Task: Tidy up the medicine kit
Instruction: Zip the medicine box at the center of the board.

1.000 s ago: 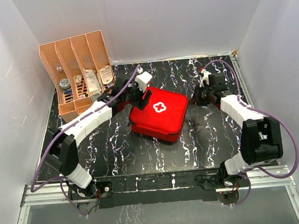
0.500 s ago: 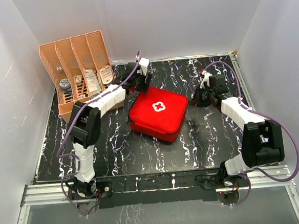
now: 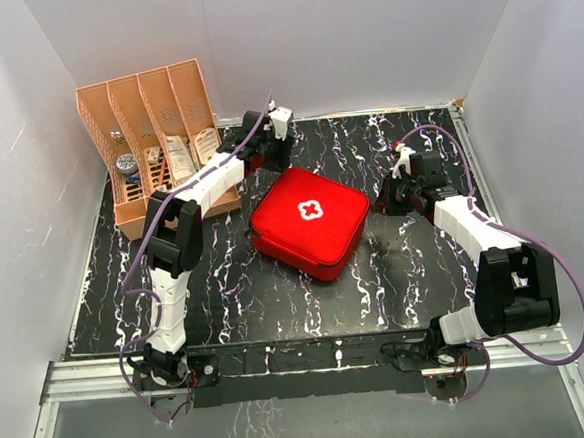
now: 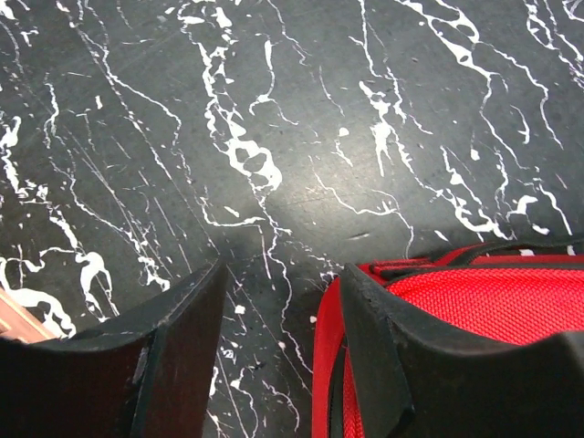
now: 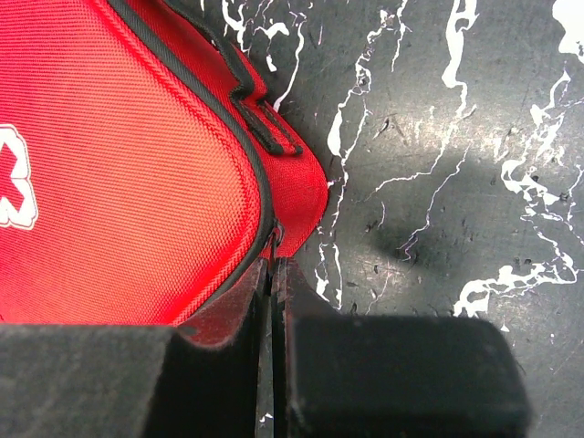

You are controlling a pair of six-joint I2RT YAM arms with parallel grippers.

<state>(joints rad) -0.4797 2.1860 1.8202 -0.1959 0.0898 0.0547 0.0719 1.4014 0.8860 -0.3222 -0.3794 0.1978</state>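
Observation:
The medicine kit [image 3: 310, 221] lies zipped shut in the middle of the black marbled table, its white cross facing up. My left gripper [image 3: 268, 161] is at its far-left corner. In the left wrist view the left gripper [image 4: 285, 283] is open, with one finger [image 4: 383, 338] lying over the kit's red edge [image 4: 493, 301] and the other over bare table. My right gripper [image 3: 383, 201] is at the kit's right corner. In the right wrist view the right gripper [image 5: 276, 269] is shut on the zip pull [image 5: 276, 239], beside the red lid [image 5: 119, 164].
An orange slotted rack [image 3: 151, 139] holding packets and small items stands at the far left, close behind the left arm. White walls close in the table [image 3: 278, 300] on three sides. A purple cable loops off each arm.
The left arm has stretched out toward the back, carrying its gripper from the kit's left side to its far-left corner. The right gripper has stayed at the kit's right corner.

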